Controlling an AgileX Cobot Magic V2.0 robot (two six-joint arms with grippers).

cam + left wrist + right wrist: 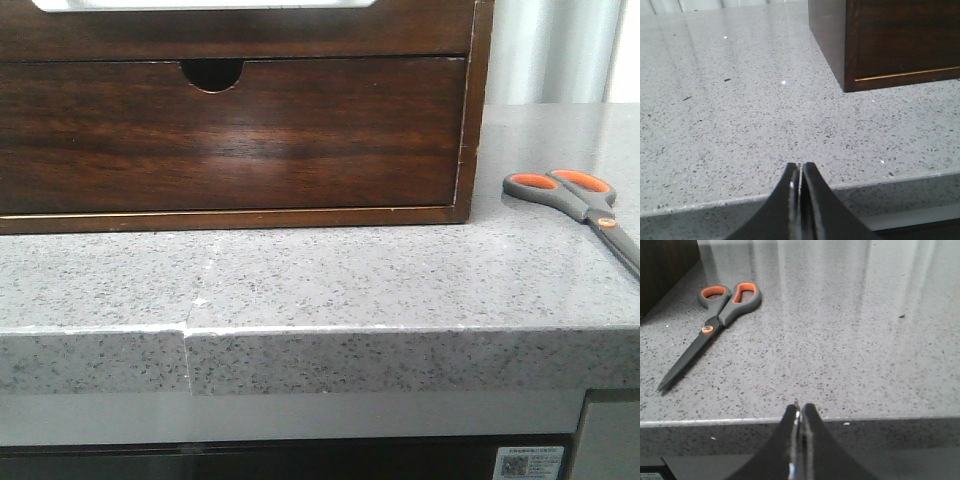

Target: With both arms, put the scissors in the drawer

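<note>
1. A wide drawer [235, 135] of dark brown, glossy wood sits fully pushed into its wooden frame [478, 110] on a grey speckled stone countertop [320, 275]; a half-round finger notch cuts into the top edge of the drawer front, and a thin pale line runs along the frame's base.

2. The scissors [580, 205] lie flat on the countertop to the right of the frame and apart from it, blades closed. Their handles are grey plastic with orange-lined oval finger loops, and an orange pivot dot shows in the right wrist view [710, 327]. The loops point toward the frame side, and the grey metal blades run out of the front view at its right edge.

3. The left gripper [800, 172], black and smooth with tapering fingers, has its tips pressed together on nothing. It hovers at the countertop's front edge, with the frame's corner [850, 60] well ahead of it.

4. The right gripper [800, 412] is likewise clenched and empty at the front edge, the scissors lying ahead and off to one side.

5. A vertical seam [186, 345] splits the counter's thick front lip. A white label [528, 463] with a QR-style code sits below the lip, its print too small to read.

6. Bare stone stretches between the left gripper and the frame.
</note>
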